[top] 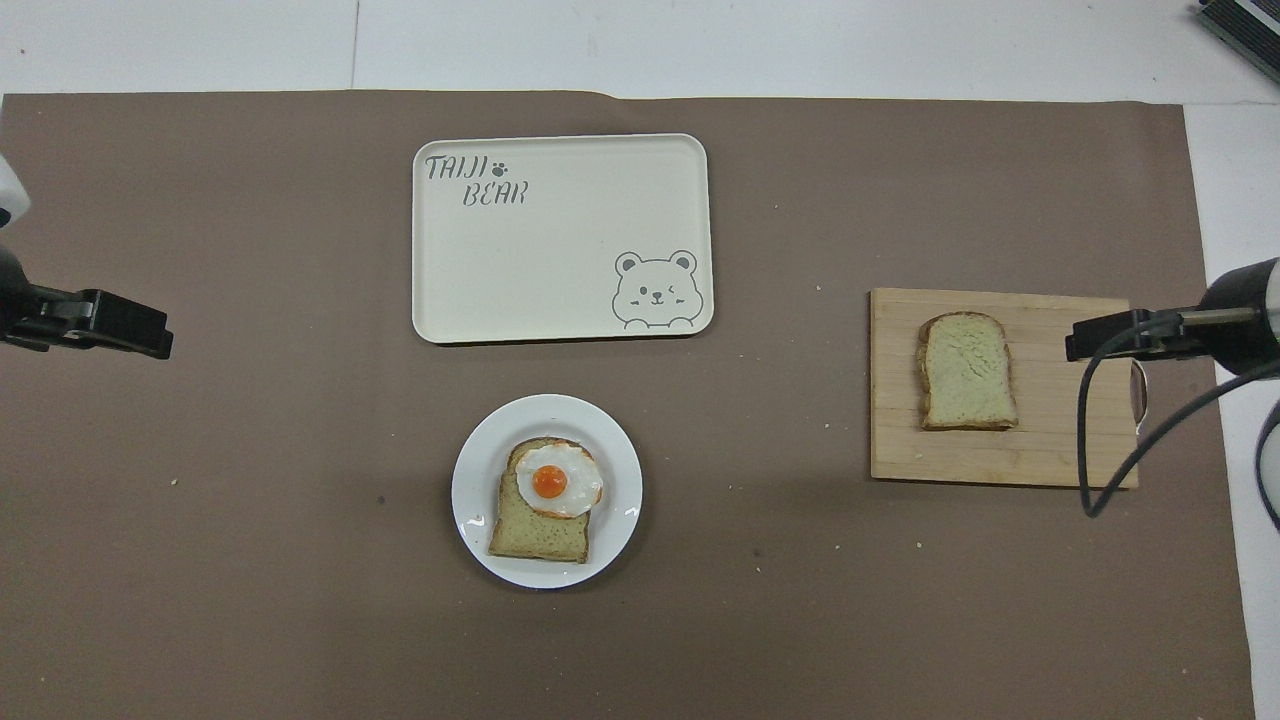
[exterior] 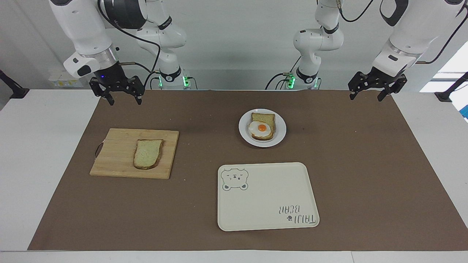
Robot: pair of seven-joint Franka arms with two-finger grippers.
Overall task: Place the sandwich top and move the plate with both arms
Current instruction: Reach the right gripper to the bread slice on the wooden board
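The sandwich top (exterior: 147, 153), a plain bread slice, lies flat on a wooden cutting board (exterior: 113, 160) toward the right arm's end of the table; it also shows in the overhead view (top: 967, 370). The small white plate (exterior: 280, 136) sits mid-table and bears a bread slice with a fried egg (exterior: 261, 128); the overhead view shows the plate (top: 478, 500) too. My right gripper (exterior: 124, 102) is open and empty, up in the air, over the board's outer edge in the overhead view (top: 1100, 338). My left gripper (exterior: 366, 98) is open and empty, waiting over the mat's other end.
A cream rectangular tray (exterior: 267, 215) with a bear drawing lies farther from the robots than the plate; it shows in the overhead view (top: 560, 290) too. A brown mat (exterior: 365, 175) covers the table. A black cable (top: 1130, 460) hangs from the right wrist.
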